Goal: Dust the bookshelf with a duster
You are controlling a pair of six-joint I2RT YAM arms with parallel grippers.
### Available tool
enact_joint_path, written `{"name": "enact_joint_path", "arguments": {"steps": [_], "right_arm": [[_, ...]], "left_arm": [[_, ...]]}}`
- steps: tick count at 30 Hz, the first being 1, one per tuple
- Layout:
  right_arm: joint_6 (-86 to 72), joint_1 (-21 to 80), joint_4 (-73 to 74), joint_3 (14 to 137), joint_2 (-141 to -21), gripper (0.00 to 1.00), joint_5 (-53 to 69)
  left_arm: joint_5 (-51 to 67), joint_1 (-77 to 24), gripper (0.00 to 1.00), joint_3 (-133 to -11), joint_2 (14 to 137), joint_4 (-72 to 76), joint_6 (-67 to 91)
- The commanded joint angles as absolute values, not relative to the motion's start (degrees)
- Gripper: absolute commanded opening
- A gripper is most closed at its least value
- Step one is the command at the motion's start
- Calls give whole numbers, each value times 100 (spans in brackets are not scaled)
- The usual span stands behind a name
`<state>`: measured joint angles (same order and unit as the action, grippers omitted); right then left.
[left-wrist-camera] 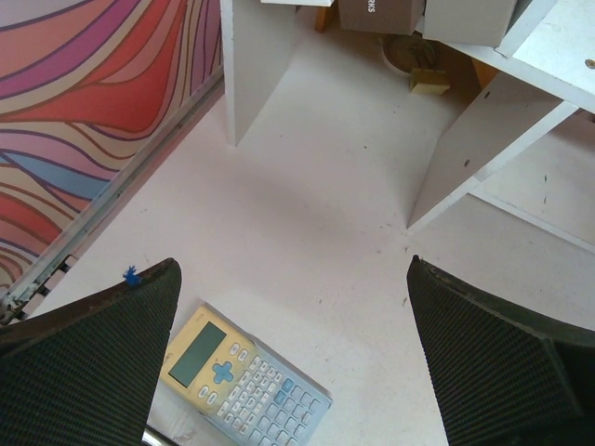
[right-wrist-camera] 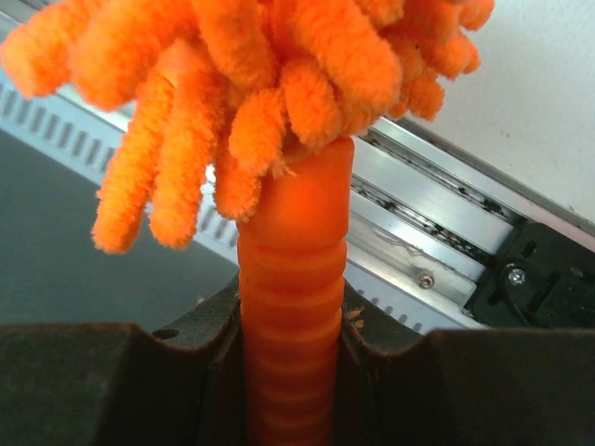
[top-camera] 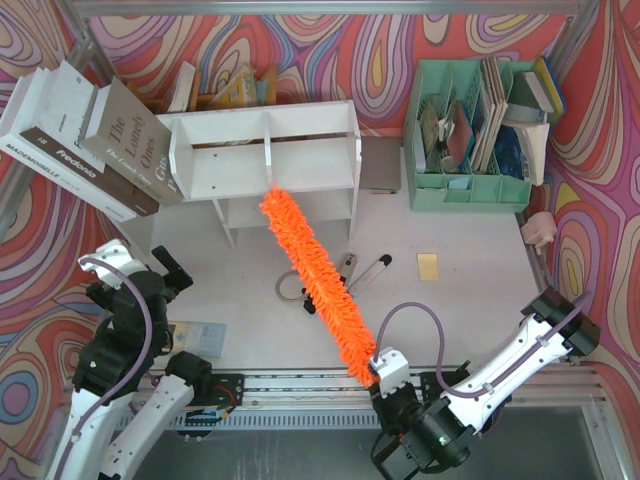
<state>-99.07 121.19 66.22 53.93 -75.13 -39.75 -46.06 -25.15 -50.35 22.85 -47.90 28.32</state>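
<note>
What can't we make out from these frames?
- Top view: whether the duster tip touches the bookshelf; overhead angle hides any gap, wrist views miss the tip.
- Top view: right hand fingers, hidden under its white wrist mount.
- Right wrist view: duster handle's end, cut off by the bottom edge.
- Left wrist view: calculator key labels too small, near end cut off by the bottom edge.
</note>
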Motion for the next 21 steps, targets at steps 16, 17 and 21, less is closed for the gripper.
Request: {"name": "enact_joint_path", "arguments": {"steps": [16, 17, 21], "right_arm": [[-10970, 11735, 5975, 4285, -7160, 0, -4299], [-10948, 11685, 5975, 4281, -7134, 0, -4318], [-10754, 11358, 5708, 4102, -6875, 0, -4430]], "left_arm": [[-4392, -2529, 98, -5113, 1989, -4779, 2904], [-4408, -2539, 98, -5108, 1975, -4777, 2915], [-4372, -2543, 98, -5075, 2034, -4693, 2852]]}}
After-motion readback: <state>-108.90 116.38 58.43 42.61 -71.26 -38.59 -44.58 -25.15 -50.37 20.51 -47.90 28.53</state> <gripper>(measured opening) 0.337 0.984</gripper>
